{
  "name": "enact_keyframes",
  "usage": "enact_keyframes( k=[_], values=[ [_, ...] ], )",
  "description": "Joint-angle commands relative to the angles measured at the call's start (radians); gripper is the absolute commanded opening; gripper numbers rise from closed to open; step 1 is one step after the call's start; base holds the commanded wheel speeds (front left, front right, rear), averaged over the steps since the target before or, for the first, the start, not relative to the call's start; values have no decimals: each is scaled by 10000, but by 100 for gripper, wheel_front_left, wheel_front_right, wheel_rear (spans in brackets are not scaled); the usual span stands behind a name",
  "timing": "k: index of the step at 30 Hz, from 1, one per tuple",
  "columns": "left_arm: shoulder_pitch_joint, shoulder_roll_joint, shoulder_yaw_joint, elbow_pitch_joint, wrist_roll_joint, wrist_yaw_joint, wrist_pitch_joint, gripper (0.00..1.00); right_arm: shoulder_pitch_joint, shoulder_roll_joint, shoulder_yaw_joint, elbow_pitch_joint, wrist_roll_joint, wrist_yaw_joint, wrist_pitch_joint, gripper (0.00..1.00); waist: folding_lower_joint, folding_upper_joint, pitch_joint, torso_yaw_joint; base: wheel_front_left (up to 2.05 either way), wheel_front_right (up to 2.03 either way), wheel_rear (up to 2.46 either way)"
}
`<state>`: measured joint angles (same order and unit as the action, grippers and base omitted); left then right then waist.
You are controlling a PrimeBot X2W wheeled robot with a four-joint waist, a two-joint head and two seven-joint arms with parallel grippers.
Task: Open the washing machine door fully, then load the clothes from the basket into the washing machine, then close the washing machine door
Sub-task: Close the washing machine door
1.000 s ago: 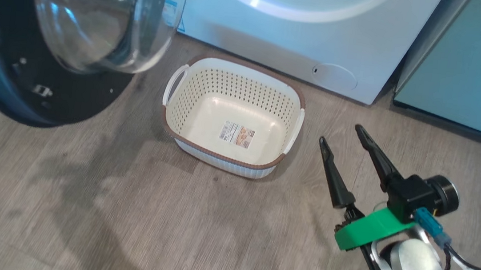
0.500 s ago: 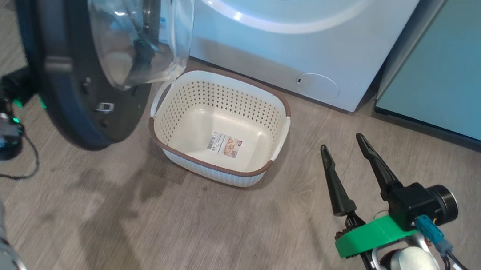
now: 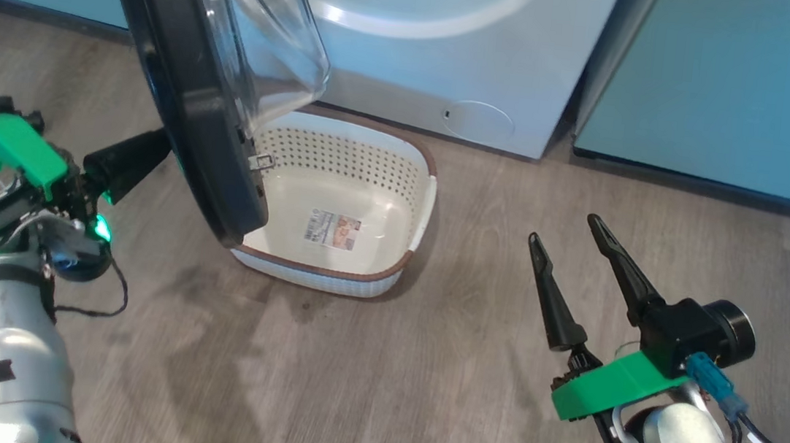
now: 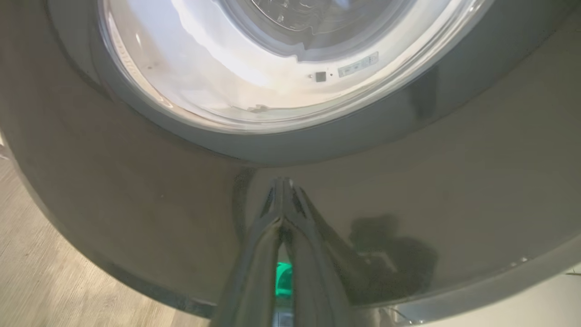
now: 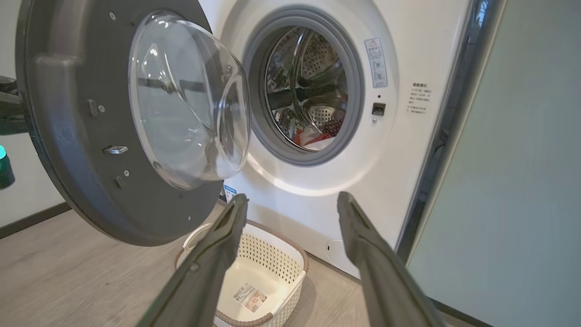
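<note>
Washing machine door (image 3: 190,108), round w/ glossy black rim & clear glass bowl, upper left: left claw (image 4: 282,182) shut, tips on its rim. Right claw (image 3: 562,228), lower right, open, empty.

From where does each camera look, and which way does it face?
Head view: on the head, looking down at the basket and washing machine door; left gripper and right gripper show.
Left wrist view: on the left wrist, facing the door's black rim; its shut fingers touch it.
Right wrist view: low, facing the washing machine; its open fingers show.
Head and right wrist views share the empty basket.
</note>
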<state>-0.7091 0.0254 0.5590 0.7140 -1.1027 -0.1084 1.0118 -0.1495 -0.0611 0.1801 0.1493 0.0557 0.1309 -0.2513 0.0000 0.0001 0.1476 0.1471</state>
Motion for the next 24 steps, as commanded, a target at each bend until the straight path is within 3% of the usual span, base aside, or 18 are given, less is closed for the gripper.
enact_keyframes(
  k=[1,18,24],
  values=[
    [-84,268,28,-424,-166,36,23,0,-103,108,214,-363,15,-2,-101,100,0,-1,145,-210,0,0,0],
    [-601,250,-2997,394,-3919,-93,-2622,0,-319,108,123,-609,3,-2,-97,100,0,-1,1237,-1847,0,0,0],
    [-928,249,-3321,542,-4529,-151,-4312,0,-395,108,154,-712,94,-2,-101,100,0,-1,1592,-2574,0,0,0]
  ],
)
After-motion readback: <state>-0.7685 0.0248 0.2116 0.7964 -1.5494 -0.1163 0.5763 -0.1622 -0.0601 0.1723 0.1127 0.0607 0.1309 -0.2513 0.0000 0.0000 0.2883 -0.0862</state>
